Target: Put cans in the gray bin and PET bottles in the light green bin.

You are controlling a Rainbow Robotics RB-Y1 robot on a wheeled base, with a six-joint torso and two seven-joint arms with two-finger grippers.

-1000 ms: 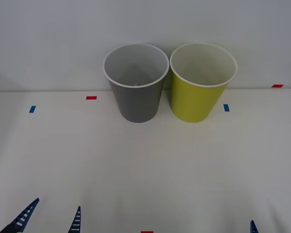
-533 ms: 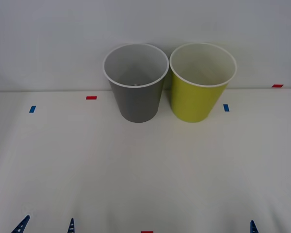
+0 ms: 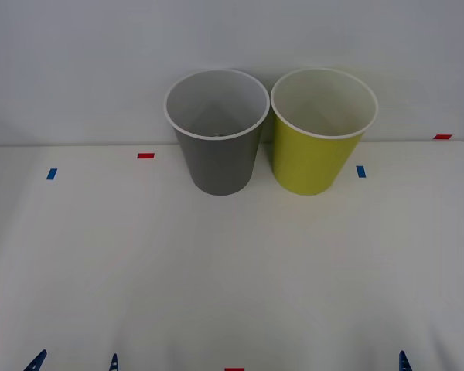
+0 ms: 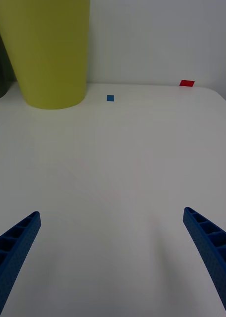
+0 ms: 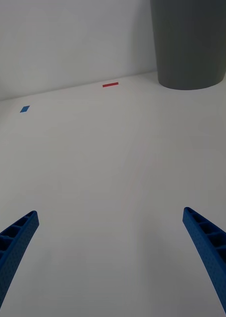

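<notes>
Gray bin touching light green bin; left claw, right claw wide open, empty

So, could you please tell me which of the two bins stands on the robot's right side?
The light green bin: it stands on the robot's right, right beside the same-shaped gray bin, which sits toward the left.

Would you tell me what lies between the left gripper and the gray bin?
Bare white table alone, in the left wrist view, from the open left gripper to the gray bin.

White table with two bins.
Gray bin and light green bin stand side by side at the far edge; small red and blue tape marks lie flat.
</notes>
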